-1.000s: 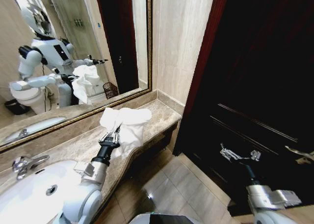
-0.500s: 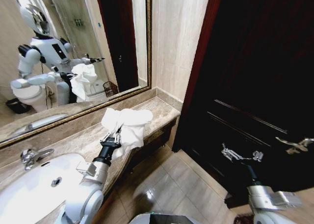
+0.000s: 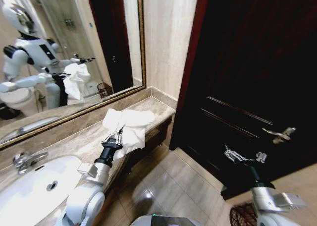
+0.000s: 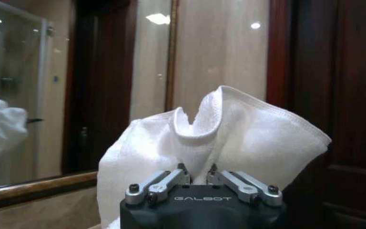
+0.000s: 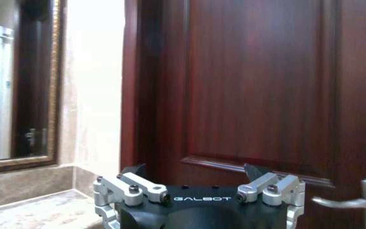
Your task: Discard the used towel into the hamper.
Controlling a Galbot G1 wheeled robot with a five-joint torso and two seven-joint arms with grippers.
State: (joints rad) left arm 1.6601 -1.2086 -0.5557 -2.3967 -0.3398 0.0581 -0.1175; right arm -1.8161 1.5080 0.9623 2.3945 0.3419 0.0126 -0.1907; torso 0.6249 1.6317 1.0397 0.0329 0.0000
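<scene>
Head view: the white towel is pinched by the left gripper and held up over the marble countertop, near its end beside the dark wooden door. In the left wrist view the fingers are seen pressed together on a fold of the cloth, with the rest bunched above and draped to either side. The right gripper is held out in front of the door, below the silver door handle; in the right wrist view its fingers are spread with nothing between them.

A round brown openwork rim is seen on the tiled floor at the lower right, partly hidden by the right arm — this is judged to be the hamper, well apart from the towel. A washbasin and tap are set at the near left, and the robot is reflected in the mirror.

The task is judged partly done. Only a small fold is gripped, so the towel could be lost on the way — a hanging edge could be snagged on the counter or door handle, or the drop could miss the hamper's narrow mouth.
</scene>
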